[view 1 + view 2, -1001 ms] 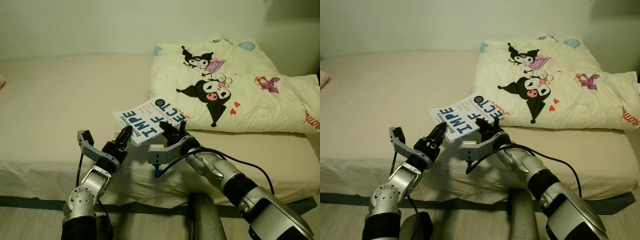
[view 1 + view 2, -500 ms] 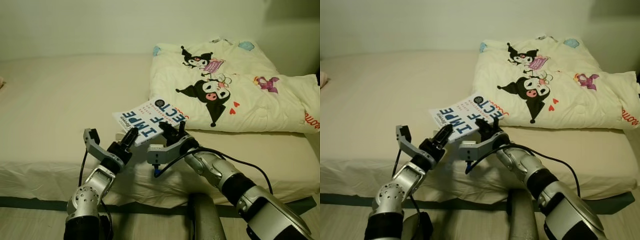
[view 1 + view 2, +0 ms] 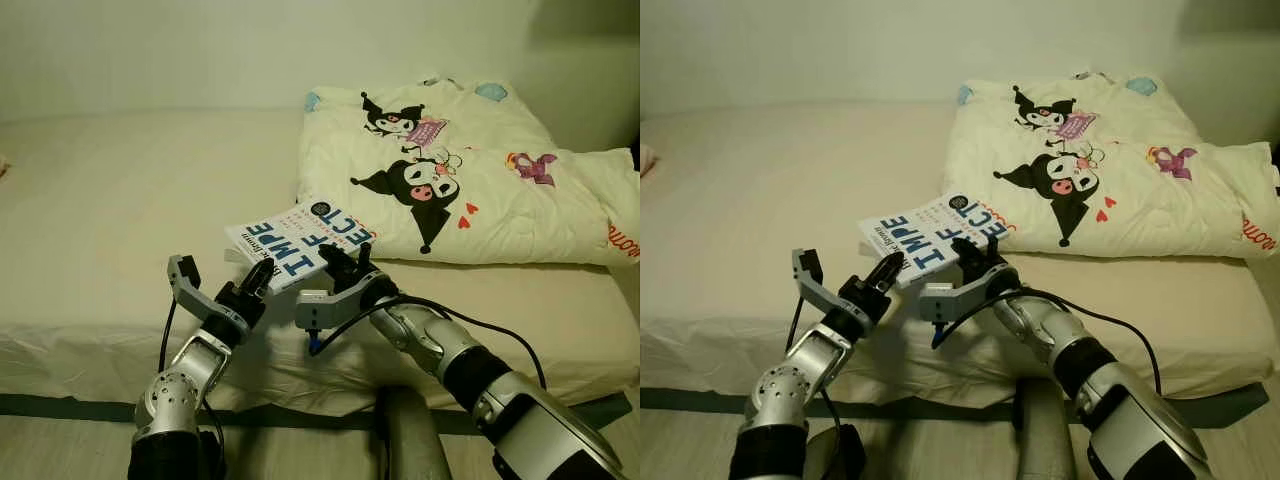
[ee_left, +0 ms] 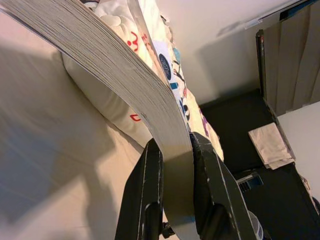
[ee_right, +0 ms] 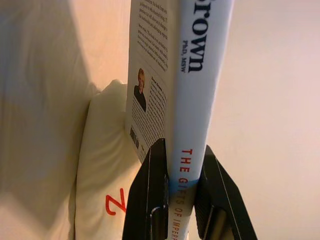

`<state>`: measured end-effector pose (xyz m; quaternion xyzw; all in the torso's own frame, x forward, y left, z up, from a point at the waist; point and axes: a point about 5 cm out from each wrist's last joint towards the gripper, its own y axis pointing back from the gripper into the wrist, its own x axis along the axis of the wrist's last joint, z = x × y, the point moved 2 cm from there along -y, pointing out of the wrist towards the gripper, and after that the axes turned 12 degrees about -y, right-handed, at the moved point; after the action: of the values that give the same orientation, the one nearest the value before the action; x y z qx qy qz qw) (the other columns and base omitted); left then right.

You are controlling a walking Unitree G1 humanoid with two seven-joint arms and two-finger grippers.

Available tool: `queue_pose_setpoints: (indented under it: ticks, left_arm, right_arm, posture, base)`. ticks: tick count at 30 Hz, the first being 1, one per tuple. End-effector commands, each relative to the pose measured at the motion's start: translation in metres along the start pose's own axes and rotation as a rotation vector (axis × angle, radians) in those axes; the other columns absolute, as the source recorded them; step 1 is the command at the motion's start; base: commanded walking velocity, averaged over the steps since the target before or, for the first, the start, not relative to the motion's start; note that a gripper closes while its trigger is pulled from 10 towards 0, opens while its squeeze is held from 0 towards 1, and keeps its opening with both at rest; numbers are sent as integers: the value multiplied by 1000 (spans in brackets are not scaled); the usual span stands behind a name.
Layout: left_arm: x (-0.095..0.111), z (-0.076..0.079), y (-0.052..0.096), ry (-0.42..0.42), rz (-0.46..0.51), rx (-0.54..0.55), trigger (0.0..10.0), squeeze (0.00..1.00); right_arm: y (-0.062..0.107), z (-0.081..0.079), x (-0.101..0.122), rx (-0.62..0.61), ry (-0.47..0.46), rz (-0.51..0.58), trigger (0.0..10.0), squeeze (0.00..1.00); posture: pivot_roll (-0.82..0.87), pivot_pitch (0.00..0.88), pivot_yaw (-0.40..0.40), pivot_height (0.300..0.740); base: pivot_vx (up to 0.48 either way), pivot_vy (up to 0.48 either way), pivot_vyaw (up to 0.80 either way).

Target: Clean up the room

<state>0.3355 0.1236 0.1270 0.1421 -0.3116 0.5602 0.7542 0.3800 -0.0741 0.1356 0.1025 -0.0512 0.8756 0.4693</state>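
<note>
A white paperback book (image 3: 296, 241) with blue cover lettering is held just above the cream bed (image 3: 120, 200), near its front edge. My left gripper (image 3: 262, 275) is shut on the book's near left corner; the left wrist view shows the page block (image 4: 165, 150) clamped between both fingers. My right gripper (image 3: 342, 262) is shut on the near right edge, and the spine (image 5: 192, 150) sits between its fingers in the right wrist view. The book tilts slightly, its far corner towards the quilt.
A folded cream quilt (image 3: 450, 180) with black cartoon figures lies on the right half of the bed, touching the book's far corner. The bed's front edge (image 3: 100, 335) drops to a dark strip and floor. A pale wall (image 3: 200, 50) backs the bed.
My left gripper has moved slightly at the book's near left corner and is shut on it. The right gripper kept its hold and the book stayed nearly still.
</note>
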Motion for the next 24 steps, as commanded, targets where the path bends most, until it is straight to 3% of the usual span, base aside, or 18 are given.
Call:
queue_pose_setpoints:
  ticks: [1, 7, 8, 9, 23, 24]
  left_arm:
    - [-13, -4, 3, -28, -61, 14, 0, 0]
    - [-15, 2, 1, -64, -83, -18, 0, 0]
    - [-14, 3, 0, -70, -82, -23, 0, 0]
    - [-12, 4, -1, -73, -78, -25, 0, 0]
    - [5, 8, -8, -92, -36, -53, 0, 0]
    - [34, -4, -4, -116, 50, -14, 0, 0]
  right_arm:
    - [-8, 14, 10, -55, -8, 42, 10000, 0]
    - [-7, 14, 10, -54, -47, 44, 10000, 0]
    - [-6, 15, 10, -58, -80, 45, 10000, 204]
    - [-6, 17, 11, -67, -110, 51, 10000, 1000]
    - [-4, 25, 7, -133, -126, 25, 10000, 1000]
    - [12, 14, -10, -171, -317, -104, 10000, 0]
  posture:
    - [-89, 144, 79, 505]
    - [-88, 143, 80, 505]
    - [-88, 143, 80, 505]
    - [-88, 143, 80, 505]
    - [-96, 135, 85, 505]
    - [-106, 126, 74, 505]
  base:
    - [0, 0, 0]
    - [0, 0, 0]
    - [0, 0, 0]
    - [0, 0, 0]
    - [0, 0, 0]
    - [0, 0, 0]
